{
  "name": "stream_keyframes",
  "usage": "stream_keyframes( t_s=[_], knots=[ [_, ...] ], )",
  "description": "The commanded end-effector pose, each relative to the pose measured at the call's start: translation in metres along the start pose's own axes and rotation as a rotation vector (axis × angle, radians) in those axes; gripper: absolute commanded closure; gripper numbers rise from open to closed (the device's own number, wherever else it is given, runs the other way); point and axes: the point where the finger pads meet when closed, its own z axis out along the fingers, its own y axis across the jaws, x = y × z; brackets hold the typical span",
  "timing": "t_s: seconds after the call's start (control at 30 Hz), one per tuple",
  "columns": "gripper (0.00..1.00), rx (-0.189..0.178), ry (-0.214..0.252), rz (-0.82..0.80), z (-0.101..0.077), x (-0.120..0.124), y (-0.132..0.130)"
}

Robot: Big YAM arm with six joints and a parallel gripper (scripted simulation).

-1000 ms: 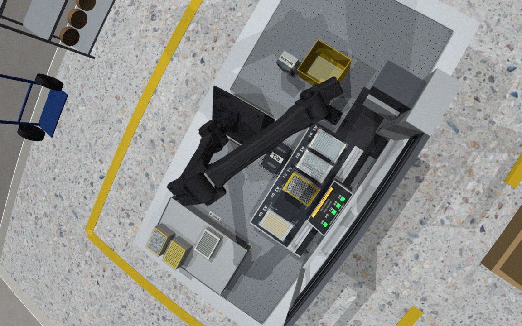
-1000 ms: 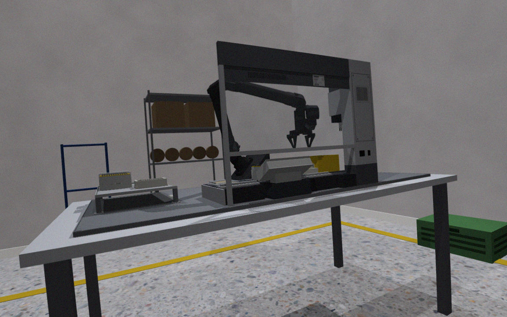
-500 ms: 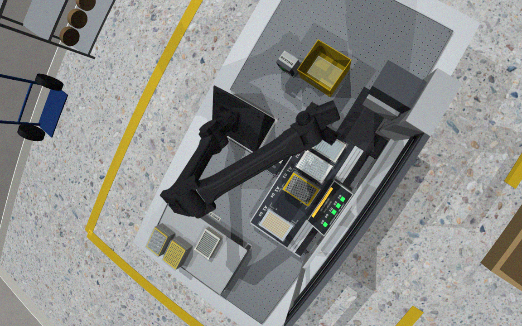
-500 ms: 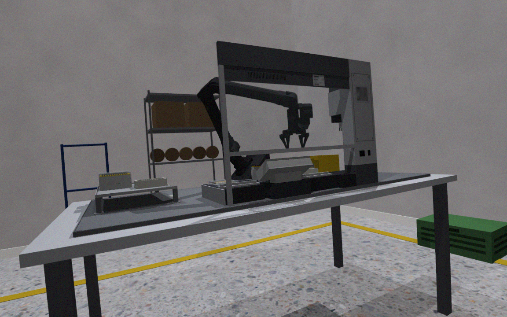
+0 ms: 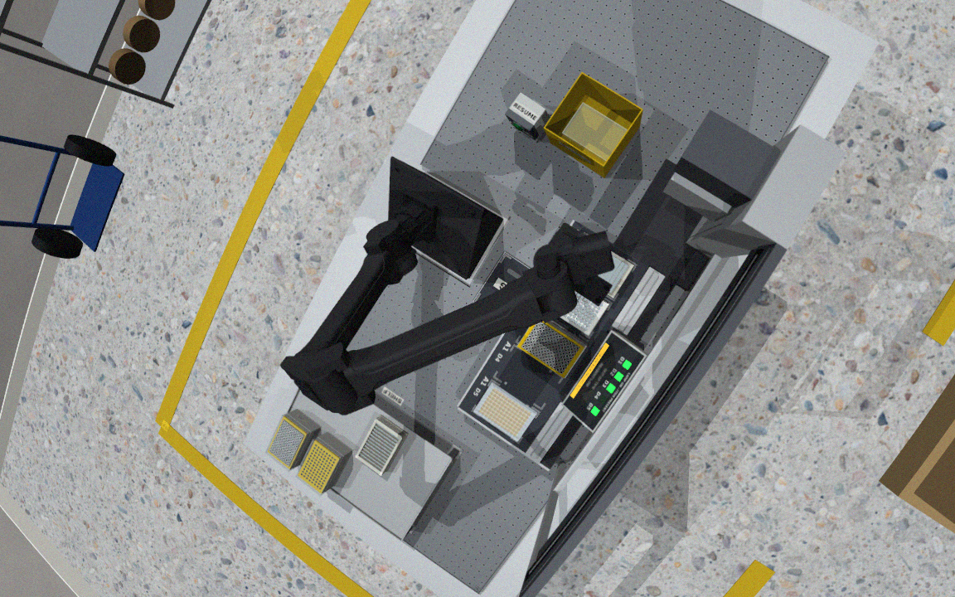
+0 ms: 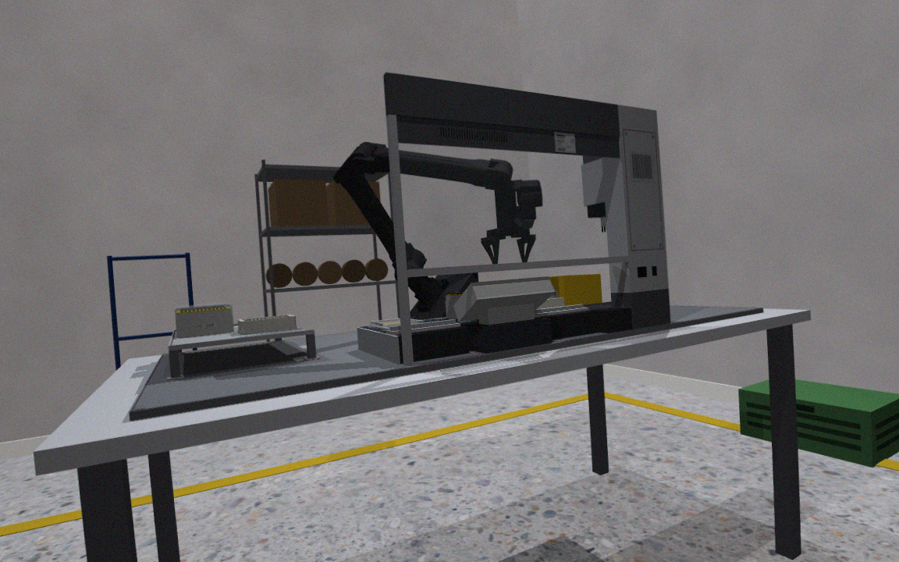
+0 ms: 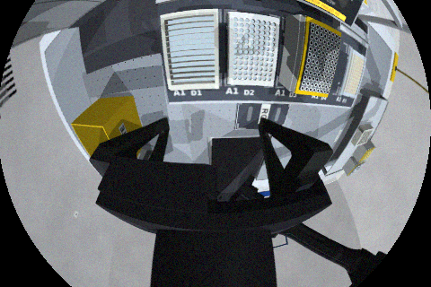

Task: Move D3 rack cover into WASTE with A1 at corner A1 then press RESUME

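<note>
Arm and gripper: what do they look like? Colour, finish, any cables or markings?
The arm is uniformly matte black, built of long rounded links with bulkier knuckle-like joints. The black parallel gripper has a wide flat crossbar body carrying two angular fingers that taper to points. No markings or labels show in any view. No cables show on the arm links.
</note>
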Motion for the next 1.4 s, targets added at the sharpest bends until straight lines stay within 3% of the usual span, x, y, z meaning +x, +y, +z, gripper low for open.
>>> stream_keyframes(
  t_s=[0.0, 0.33, 0.43, 0.9, 1.0, 1.23, 1.3, 1.33, 1.37],
  knots=[
    [0.00, -0.001, 0.006, -0.017, -0.001, -0.007, -0.020],
    [0.00, -0.023, -0.024, 0.014, -0.015, -0.043, -0.067],
    [0.00, -0.017, -0.017, 0.007, -0.011, -0.043, -0.071],
    [0.00, -0.015, -0.024, 0.015, -0.013, -0.068, -0.142],
    [0.00, -0.007, -0.008, -0.001, -0.007, -0.069, -0.140],
    [0.00, -0.011, -0.025, 0.016, -0.013, -0.081, -0.181],
    [0.00, -0.013, -0.024, 0.016, -0.013, -0.081, -0.181],
    [0.00, -0.007, -0.011, 0.003, -0.008, -0.081, -0.175],
    [0.00, 0.005, 0.012, -0.022, 0.011, -0.068, -0.166]
  ],
)
